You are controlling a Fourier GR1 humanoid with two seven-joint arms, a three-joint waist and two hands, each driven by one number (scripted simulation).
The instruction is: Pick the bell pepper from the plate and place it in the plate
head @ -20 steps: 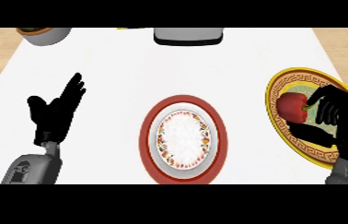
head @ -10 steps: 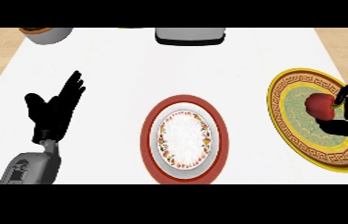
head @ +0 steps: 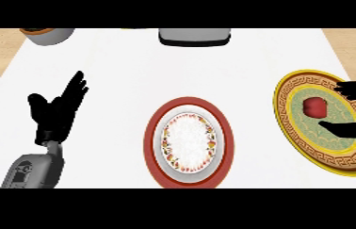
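Note:
The red bell pepper (head: 316, 107) lies on the green middle of the yellow, patterned plate (head: 293, 131) at the right edge of the head view. Only a finger and the thumb of my right hand (head: 345, 87) show at the right border. They are spread above and below the pepper and do not touch it, so the hand is open. The red-rimmed plate (head: 151, 143) with a white, flowered centre sits in the middle of the counter. My left hand (head: 57, 111) rests open at the left, fingers up, holding nothing.
A grey bowl (head: 49, 35) stands at the back left corner, and a dark grey box-like object (head: 194, 36) stands at the back middle. The white counter top (head: 208, 77) runs between the two plates.
My right hand has drawn back to the right, off the pepper, which now shows whole on the yellow plate. The left hand has stayed put.

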